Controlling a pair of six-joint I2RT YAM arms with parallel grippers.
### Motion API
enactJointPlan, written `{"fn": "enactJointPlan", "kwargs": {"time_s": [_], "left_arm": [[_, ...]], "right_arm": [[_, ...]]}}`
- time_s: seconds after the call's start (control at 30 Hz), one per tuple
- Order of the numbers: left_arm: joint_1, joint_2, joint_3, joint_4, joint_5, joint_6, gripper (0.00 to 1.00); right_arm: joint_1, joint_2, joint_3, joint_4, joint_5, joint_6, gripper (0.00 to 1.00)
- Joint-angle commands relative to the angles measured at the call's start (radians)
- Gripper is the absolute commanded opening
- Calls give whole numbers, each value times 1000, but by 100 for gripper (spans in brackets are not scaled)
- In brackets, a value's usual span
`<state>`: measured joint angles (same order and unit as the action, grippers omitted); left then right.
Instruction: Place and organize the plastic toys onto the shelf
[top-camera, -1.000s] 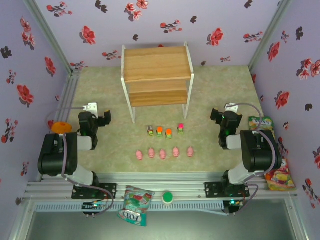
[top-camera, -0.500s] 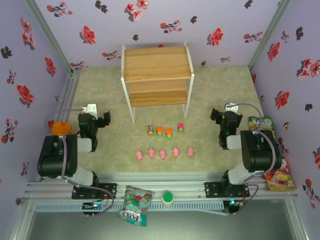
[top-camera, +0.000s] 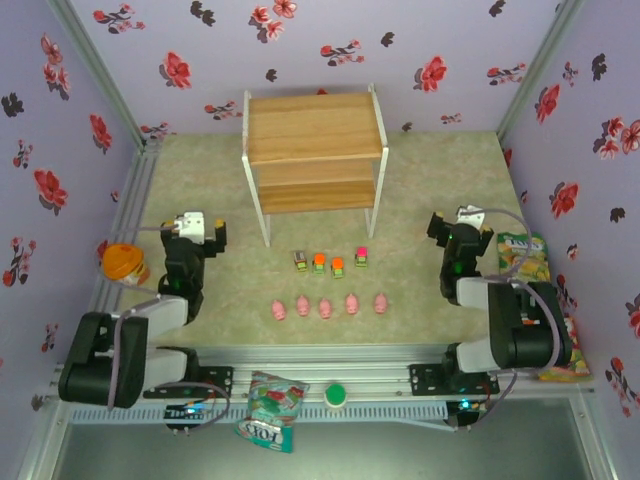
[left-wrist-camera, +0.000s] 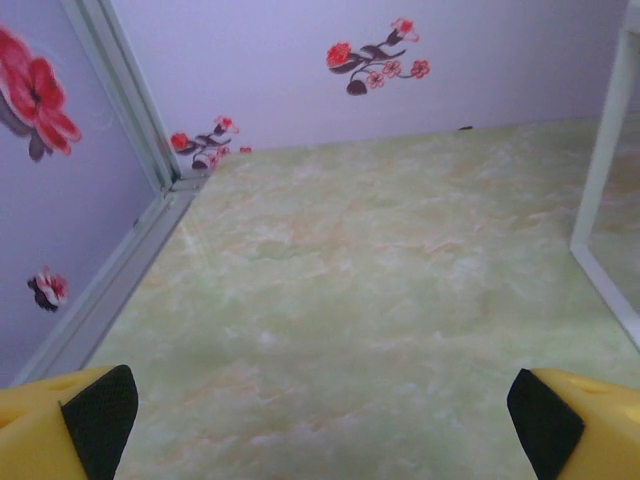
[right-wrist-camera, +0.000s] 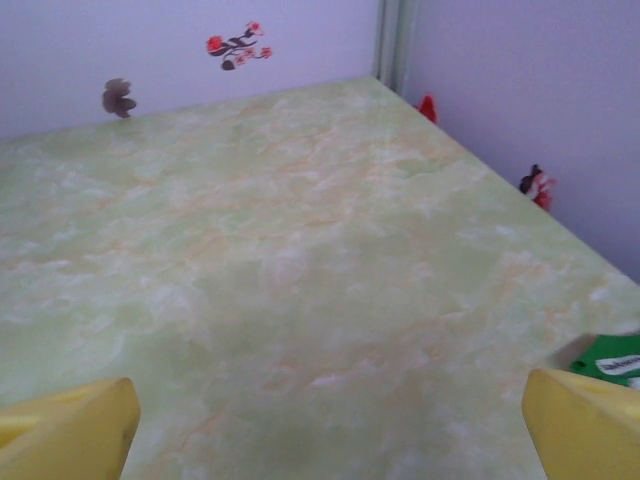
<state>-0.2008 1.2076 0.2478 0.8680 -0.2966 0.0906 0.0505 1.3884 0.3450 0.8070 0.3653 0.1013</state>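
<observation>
Five pink pigs (top-camera: 327, 306) in one row on table (top-camera: 440, 170); four toy cars (top-camera: 330, 262) in row just beyond, near one two-tier shelf (top-camera: 315, 130). Left gripper (top-camera: 205, 235) and right gripper (top-camera: 450, 228) flanking, jaws wide apart.

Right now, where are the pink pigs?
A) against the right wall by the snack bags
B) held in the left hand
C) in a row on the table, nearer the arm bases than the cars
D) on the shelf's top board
C: the five pink pigs lie in a row on the table, with the row of toy cars between them and the shelf.
</observation>
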Motion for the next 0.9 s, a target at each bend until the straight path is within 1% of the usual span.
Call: {"fn": "enactJointPlan", "kwargs": {"time_s": [0.0,0.13,0.2,0.27,0.33,0.37,0.43,0.47,0.53,0.63,0.77,0.87], "left_arm": [[-85,-86,45,-101,-137,91,100],[-188,-175,45,-128,-246,108,100],[-243,-220,59,-148,-326,95,100],[-289,-257,85,-200,-389,60,100],[-325,-290,121,-312,-464,-27,100],[-340,-306,155,-416,-490,-93,100],[-356,-328,209,-600,-494,-229,100],[-367,-336,225,-676,-493,-273,100],[-404,-358,225,-720,-498,-309,100],[-440,-404,223,-806,-483,-390,100],[-474,-434,255,-960,-462,-486,100],[-493,-456,250,-1008,-414,-503,100]], "right_arm": [[29,-46,47,-105,138,20,99],[85,-70,81,-190,276,18,99],[112,-85,139,-335,364,87,99],[126,-97,210,-522,411,186,99],[154,-92,279,-658,508,242,99],[164,-92,313,-738,538,278,99],[174,-101,377,-898,553,376,99],[181,-110,404,-964,552,406,99],[201,-131,443,-1070,554,458,99],[262,-190,434,-1115,541,465,99],[388,-286,415,-1168,576,456,99],[458,-340,424,-1267,577,514,99]]}}
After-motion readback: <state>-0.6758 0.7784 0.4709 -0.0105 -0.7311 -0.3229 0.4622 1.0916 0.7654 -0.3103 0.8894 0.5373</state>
